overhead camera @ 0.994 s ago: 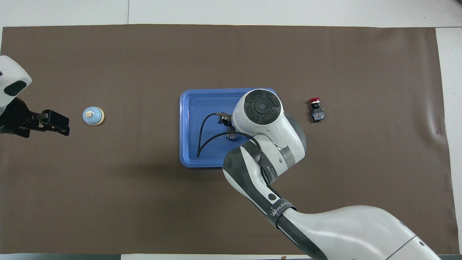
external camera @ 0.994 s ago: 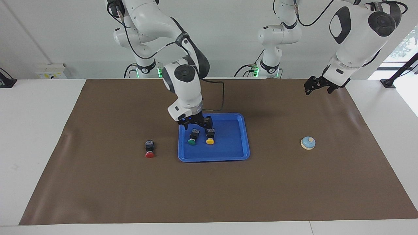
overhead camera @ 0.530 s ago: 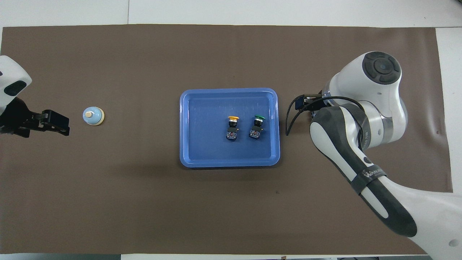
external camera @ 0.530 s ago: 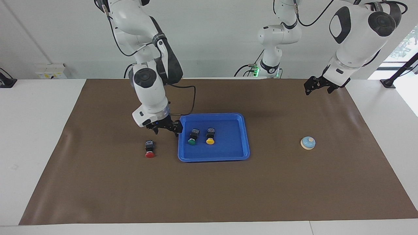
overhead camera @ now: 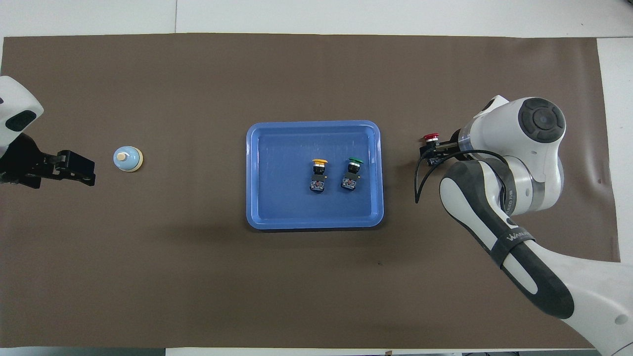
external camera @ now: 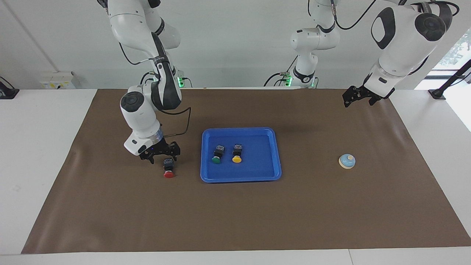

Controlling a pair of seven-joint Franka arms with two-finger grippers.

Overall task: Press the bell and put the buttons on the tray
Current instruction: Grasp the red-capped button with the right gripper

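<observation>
A blue tray [external camera: 241, 179] [overhead camera: 314, 225] lies mid-table. In it, side by side, lie a green button [external camera: 217, 154] [overhead camera: 351, 173] and a yellow button [external camera: 237, 153] [overhead camera: 318, 174]. The red button [external camera: 169, 168] [overhead camera: 430, 137] lies on the mat beside the tray, toward the right arm's end. My right gripper [external camera: 163, 157] is open and low over its black body; whether it touches I cannot tell. The light-blue bell [external camera: 347, 161] [overhead camera: 127, 158] stands toward the left arm's end. My left gripper [external camera: 353, 98] [overhead camera: 74, 167] waits, open and holding nothing, raised over the mat near the bell.
A brown mat [external camera: 235, 221] covers most of the white table [external camera: 36, 147]. A black cable [overhead camera: 420, 178] loops from the right wrist well above the mat between the tray and the red button.
The right gripper left the tray, where the green and yellow buttons stay, and swung toward its own end and down over the red button. The left arm has not moved.
</observation>
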